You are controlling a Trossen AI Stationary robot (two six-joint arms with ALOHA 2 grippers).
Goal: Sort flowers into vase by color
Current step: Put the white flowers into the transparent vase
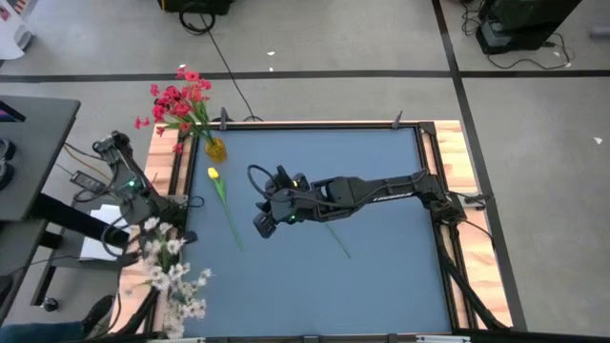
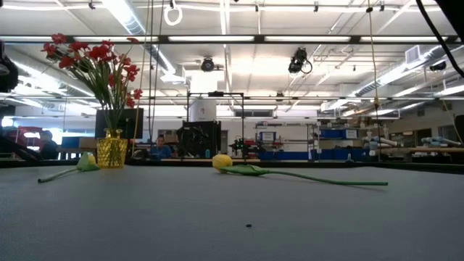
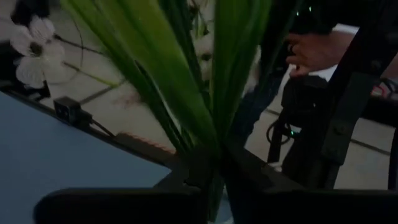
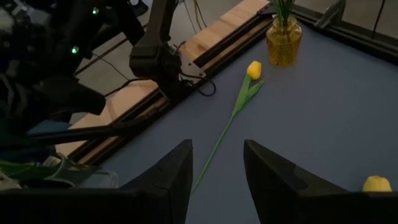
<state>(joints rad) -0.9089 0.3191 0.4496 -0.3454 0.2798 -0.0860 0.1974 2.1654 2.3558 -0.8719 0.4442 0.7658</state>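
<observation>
A: Flowers are partly sorted. The red flowers [image 1: 179, 100] stand in a yellow vase [image 1: 215, 149] at the counter's [image 1: 381, 276] far left corner. A bunch of white flowers [image 1: 174, 276] sits at the counter's left edge, toward the near corner, where the left tool [image 1: 143, 229] is. Two yellow tulips lie flat on the counter.

B: Which step is in hand?

A: It looks like the white flowers' turn. The right tool [image 1: 264, 225] hangs over the middle of the counter with its fingers apart and nothing between them, between the two tulips.

B: How do they lie?

A: The left tulip [image 1: 220, 195] has its head [image 4: 254, 70] toward the vase and its stem running toward the near edge, slightly slanted. The right tulip [image 2: 290, 172] lies partly under the right arm, its stem trailing toward the near right corner.

B: And the left tool?

A: Green stems and leaves [image 3: 205, 81] fill its wrist view; whether it is clamped on them I cannot tell.

B: What does the next move call for?

A: Probably opening the left tool further, to leave the white flowers' stems free.
</observation>
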